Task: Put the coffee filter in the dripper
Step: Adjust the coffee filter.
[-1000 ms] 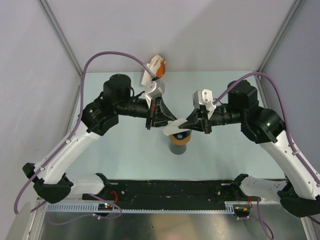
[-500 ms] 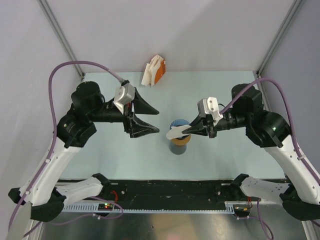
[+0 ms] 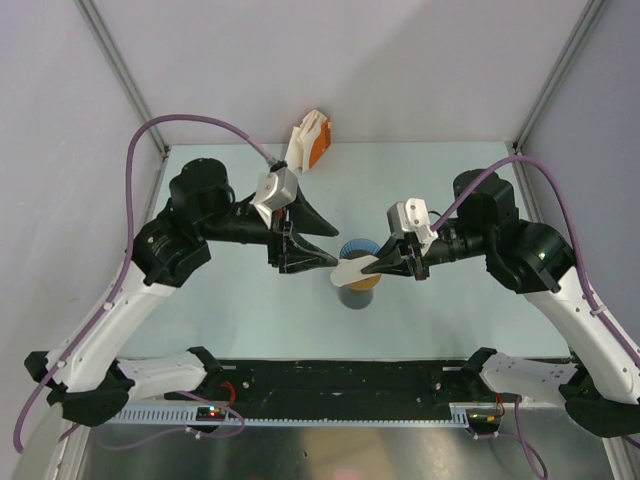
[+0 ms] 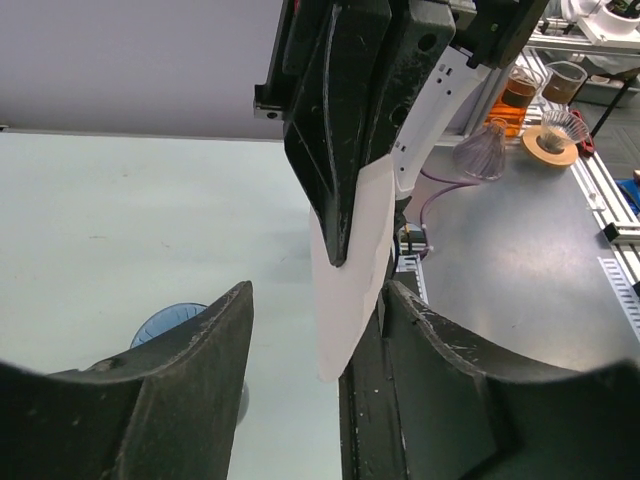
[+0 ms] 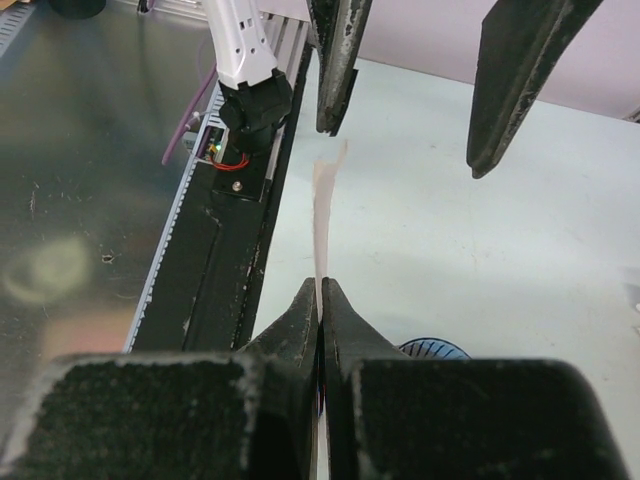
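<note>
Blue dripper (image 3: 358, 247): ribbed cone, mouth up, sitting mid-table on top of the cup. From above only its far rim shows, because the filter covers the near rim.
Grey cup (image 3: 352, 298): dark and upright under the dripper, with an orange ring (image 3: 366, 283) between the two.
Coffee filter (image 4: 350, 270): white paper, folded flat, up in the air and not in the dripper yet. From above it lies across the dripper's 7 o'clock rim, its free end pointing at the left gripper.
Right gripper (image 5: 320, 292): fingers pressed tight together on one edge of the filter, reaching in from the dripper's 3 o'clock.
Left gripper (image 3: 330, 247): fingers spread wide at the dripper's 9 o'clock. In its wrist view the paper hangs between them, close to one finger; whether it touches, I cannot tell.
Table (image 3: 400, 165): pale green, matte.
Orange-and-white object (image 3: 312, 142): at the far edge, about 11 o'clock from the dripper and well apart from it.
Black rail (image 3: 340, 378): runs along the near edge at 6 o'clock, with an arm base at each end.
Metal bench (image 5: 80, 150): grey sheet just outside the rail.
Walls (image 3: 350, 60): plain light panels with metal bars at the corners.
</note>
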### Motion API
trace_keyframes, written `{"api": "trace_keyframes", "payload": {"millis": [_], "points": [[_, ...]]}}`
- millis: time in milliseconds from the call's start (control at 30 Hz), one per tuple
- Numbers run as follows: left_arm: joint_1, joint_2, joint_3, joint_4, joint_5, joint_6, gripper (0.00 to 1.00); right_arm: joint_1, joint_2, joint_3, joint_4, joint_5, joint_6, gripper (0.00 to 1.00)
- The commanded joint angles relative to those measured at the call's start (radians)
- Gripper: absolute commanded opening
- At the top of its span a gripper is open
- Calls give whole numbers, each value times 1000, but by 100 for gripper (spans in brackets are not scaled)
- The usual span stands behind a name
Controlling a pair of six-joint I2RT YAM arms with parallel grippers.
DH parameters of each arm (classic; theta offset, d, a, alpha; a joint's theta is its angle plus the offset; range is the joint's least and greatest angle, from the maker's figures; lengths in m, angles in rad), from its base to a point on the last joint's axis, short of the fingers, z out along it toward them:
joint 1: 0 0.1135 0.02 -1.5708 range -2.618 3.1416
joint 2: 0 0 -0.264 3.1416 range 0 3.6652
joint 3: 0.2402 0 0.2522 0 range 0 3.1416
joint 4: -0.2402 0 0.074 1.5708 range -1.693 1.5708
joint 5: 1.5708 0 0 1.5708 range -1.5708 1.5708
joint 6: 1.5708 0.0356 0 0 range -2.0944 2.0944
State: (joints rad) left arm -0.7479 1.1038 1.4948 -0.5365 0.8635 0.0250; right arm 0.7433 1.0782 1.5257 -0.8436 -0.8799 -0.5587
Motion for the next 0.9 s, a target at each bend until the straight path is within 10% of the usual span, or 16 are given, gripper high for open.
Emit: {"api": "trace_keyframes", "payload": {"millis": [0,867], "points": [[-20,14,63,19,-22,0,59,11,-4,24,5,3,-6,0],[-52,17,19,18,-54,46,50,15,-5,27,42,19,34,0]]}}
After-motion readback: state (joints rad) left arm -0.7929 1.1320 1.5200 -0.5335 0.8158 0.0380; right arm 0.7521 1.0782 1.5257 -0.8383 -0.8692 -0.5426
